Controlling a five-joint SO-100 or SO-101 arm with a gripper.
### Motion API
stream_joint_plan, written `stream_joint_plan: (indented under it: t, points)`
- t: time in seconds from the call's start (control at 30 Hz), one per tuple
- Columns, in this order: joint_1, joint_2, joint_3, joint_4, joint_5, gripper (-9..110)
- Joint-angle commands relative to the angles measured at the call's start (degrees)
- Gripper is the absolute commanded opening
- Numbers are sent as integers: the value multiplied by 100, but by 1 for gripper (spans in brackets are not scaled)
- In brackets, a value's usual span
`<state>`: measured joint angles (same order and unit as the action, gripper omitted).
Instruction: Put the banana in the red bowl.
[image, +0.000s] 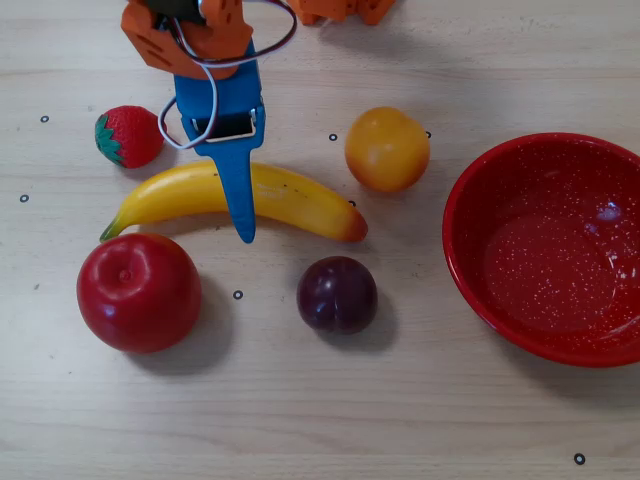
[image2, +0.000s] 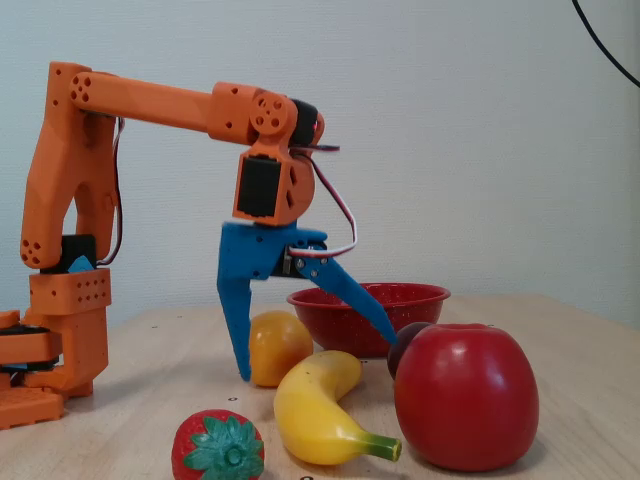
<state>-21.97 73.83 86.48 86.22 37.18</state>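
The yellow banana lies on the table left of centre in the overhead view, with its green stem at the left. It is near the front in the fixed view. My blue gripper is open and hangs over the banana's middle. In the fixed view the gripper has one finger upright behind the banana and the other finger angled out over it. It holds nothing. The red speckled bowl stands empty at the right edge of the overhead view and behind the fruit in the fixed view.
A red apple and a dark plum lie just below the banana in the overhead view. A strawberry and a round orange-yellow fruit lie above it. The orange arm base stands at the far left in the fixed view.
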Motion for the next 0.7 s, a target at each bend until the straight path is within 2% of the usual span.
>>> stream_joint_plan:
  t: [0.0, 0.67]
  points:
    - [-167, 167, -132, -132, -132, 58]
    - [-26, -589, 0, -967, -193, 62]
